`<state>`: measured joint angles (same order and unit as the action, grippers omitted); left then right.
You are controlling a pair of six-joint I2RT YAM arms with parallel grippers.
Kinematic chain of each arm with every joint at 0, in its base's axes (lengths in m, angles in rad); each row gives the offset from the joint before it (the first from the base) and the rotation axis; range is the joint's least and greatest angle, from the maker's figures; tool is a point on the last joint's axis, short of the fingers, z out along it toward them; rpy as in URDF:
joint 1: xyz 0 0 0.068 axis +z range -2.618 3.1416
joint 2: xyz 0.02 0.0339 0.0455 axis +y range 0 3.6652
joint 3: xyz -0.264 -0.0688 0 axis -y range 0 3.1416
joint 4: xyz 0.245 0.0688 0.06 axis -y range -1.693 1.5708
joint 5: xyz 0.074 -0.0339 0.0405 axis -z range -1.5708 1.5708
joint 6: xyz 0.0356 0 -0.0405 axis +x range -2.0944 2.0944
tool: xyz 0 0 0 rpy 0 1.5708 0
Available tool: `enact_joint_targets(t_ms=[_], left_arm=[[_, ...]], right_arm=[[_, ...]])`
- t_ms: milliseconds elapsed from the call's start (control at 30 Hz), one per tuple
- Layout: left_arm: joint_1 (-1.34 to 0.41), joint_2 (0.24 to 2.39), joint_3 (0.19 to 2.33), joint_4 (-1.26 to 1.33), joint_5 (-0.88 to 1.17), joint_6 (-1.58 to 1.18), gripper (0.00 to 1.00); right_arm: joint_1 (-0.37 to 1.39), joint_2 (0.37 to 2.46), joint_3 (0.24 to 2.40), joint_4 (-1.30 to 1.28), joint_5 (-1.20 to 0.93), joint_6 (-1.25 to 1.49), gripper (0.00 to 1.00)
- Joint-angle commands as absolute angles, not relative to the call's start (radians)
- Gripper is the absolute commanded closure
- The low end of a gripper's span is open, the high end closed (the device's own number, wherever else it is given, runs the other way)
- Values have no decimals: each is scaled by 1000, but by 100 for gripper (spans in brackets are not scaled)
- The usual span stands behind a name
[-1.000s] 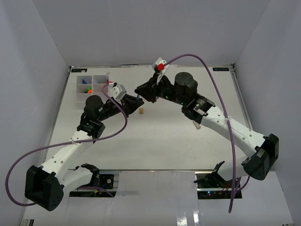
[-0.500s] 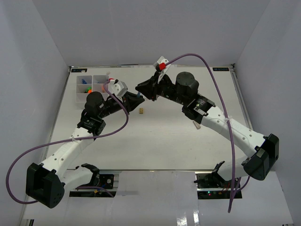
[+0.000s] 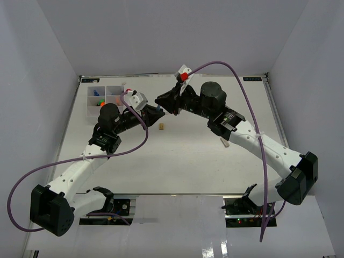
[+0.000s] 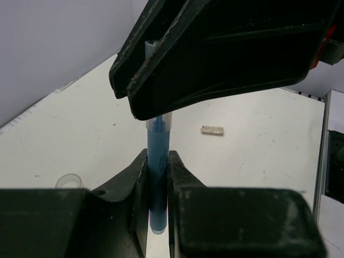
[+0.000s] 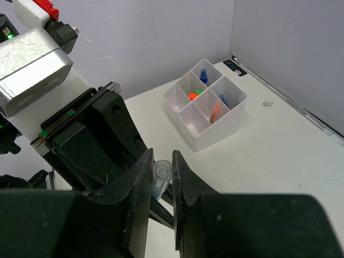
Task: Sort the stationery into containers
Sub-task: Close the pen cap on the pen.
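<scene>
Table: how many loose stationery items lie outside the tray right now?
3: a small brass clip at the centre, a white eraser further right and nearer the bases, and a clear tape ring in the left wrist view. Others may lie hidden from view.

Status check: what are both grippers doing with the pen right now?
Left gripper shut on blue pen. Right gripper shut on the pen's other end, above the table. Organiser tray at far left; nothing seen blocking.

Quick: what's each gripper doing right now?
Left gripper: shut on the pen.
Right gripper: shut on the same pen's other end.
</scene>
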<state>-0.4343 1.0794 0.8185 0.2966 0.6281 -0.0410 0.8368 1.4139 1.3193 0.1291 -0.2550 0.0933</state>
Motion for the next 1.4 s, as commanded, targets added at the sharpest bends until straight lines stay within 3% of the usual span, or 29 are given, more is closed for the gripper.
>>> enact_joint_targets(t_ms=[0, 567, 1067, 1367], left_arm=[[-430, 1022, 973, 676, 523, -67, 100], [-430, 1011, 871, 658, 500, -58, 100], [-431, 988, 664, 459, 681, -175, 93], [-431, 994, 595, 431, 709, -210, 93]], right_arm=[[859, 1522, 1204, -321, -374, 35, 92], [861, 1465, 1184, -279, -342, 31, 92], [859, 1381, 1108, -100, -256, 69, 92], [859, 1378, 1138, -83, -253, 74, 81]])
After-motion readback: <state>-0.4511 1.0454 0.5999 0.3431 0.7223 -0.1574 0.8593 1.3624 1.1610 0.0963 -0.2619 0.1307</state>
